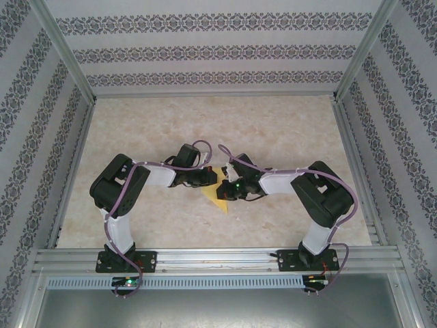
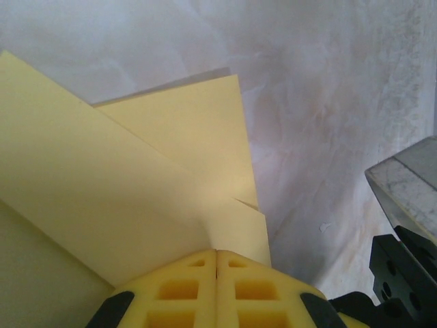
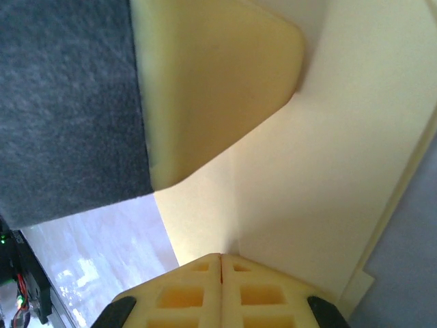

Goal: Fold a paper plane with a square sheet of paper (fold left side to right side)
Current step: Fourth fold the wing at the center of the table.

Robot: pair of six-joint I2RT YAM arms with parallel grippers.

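Yellow paper [image 1: 217, 197] folded, overlapping layers, pointed corner; left gripper [image 2: 217, 254], right gripper [image 3: 220, 258] both clenched, tips against it.

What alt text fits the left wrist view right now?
The left gripper, shut, meets the near edge of a folded yellow sheet of paper with overlapping flaps, over the pale marbled table. Grey and black hardware intrudes at the right edge.

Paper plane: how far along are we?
Done: the yellow sheet is folded, with overlapping layers and creases visible in the left wrist view. In hand: the left gripper and right gripper are both shut, tips at the paper; I can't tell whether they are pinching or pressing. Left: from above it reads as a small wedge between the arms, not a clear dart, so more folds probably remain.
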